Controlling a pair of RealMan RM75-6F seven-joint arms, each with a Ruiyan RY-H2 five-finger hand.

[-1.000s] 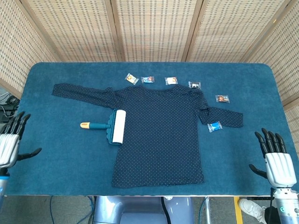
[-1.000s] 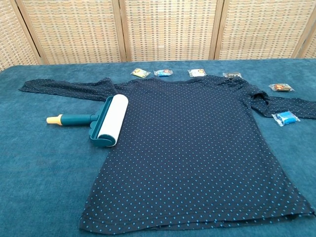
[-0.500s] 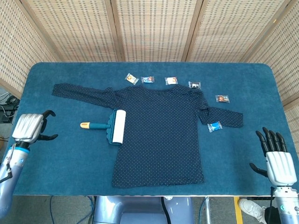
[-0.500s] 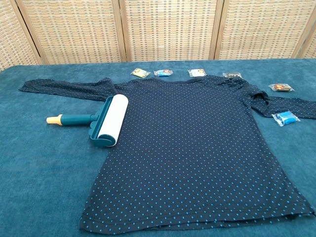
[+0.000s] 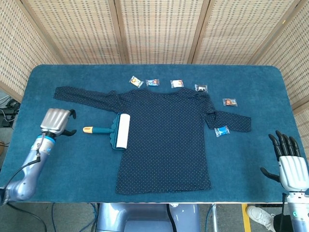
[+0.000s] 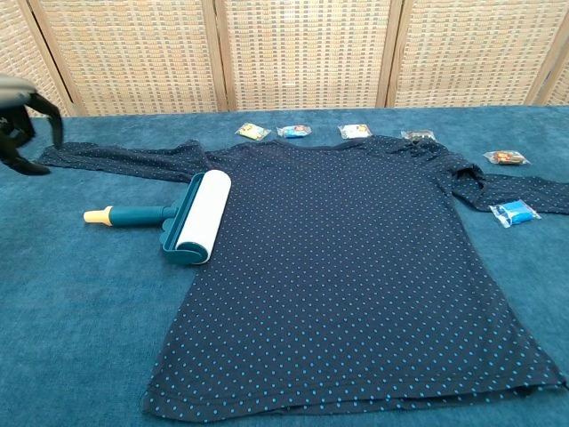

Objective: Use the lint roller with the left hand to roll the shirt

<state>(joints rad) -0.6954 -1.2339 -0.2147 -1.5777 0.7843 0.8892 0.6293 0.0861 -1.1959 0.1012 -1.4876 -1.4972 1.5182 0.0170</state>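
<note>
A dark navy shirt (image 5: 166, 137) (image 6: 347, 258) with small blue dots lies flat on the blue table, sleeves spread out. The lint roller (image 5: 114, 130) (image 6: 178, 216) has a white roll, a teal frame and a yellow-tipped handle pointing left; its roll rests on the shirt's left edge. My left hand (image 5: 57, 121) (image 6: 22, 120) hovers left of the handle tip, holding nothing, fingers curved downward and apart. My right hand (image 5: 291, 164) is at the table's near right corner, fingers spread, holding nothing.
Several small snack packets (image 5: 176, 84) lie in a row beyond the shirt's collar, and a blue packet (image 5: 221, 130) sits by the right sleeve. Wicker screens (image 5: 159, 29) stand behind the table (image 5: 67, 164).
My left hand has come in from the table's left edge, rightward and down, to just left of the roller's handle. My right hand has slid slightly right.
</note>
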